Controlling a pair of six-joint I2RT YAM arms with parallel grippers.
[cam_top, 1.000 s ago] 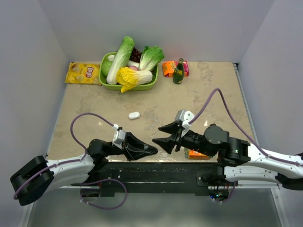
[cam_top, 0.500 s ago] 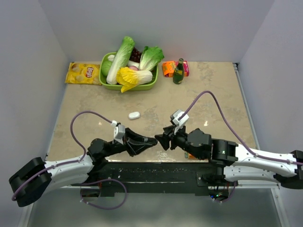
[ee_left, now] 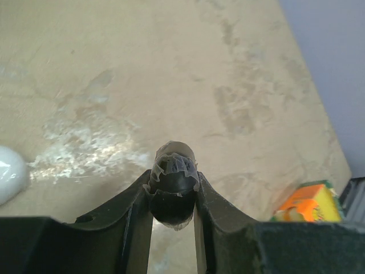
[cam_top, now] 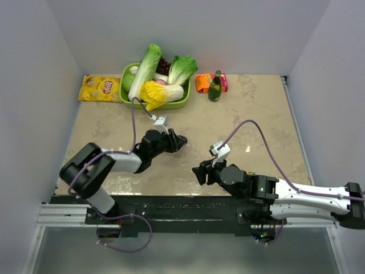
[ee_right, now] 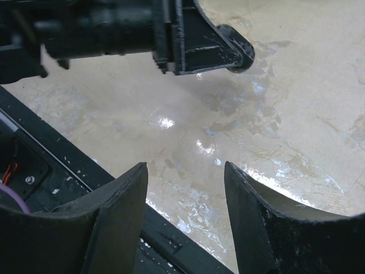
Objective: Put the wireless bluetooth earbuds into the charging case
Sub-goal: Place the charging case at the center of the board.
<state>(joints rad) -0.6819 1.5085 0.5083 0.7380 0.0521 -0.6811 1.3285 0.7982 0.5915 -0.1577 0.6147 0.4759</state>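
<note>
Over the middle of the bench point(cam_top: 256, 114), the left claw point(ee_left: 174, 188) is clamped on a small black rounded piece point(ee_left: 174, 171) with a paler, ridged top. Whether this is an earbud or a case cannot be told. It is held above the surface, with a white rounded object point(ee_left: 7, 171) lying on the bench just to one side and an orange packet point(ee_left: 302, 202) farther off. The right claw point(ee_right: 185, 194) hovers near the bench's front edge, facing the left one, its fingers apart and holding nothing. A green basket point(cam_top: 182, 104) of vegetables sits at the far side.
</note>
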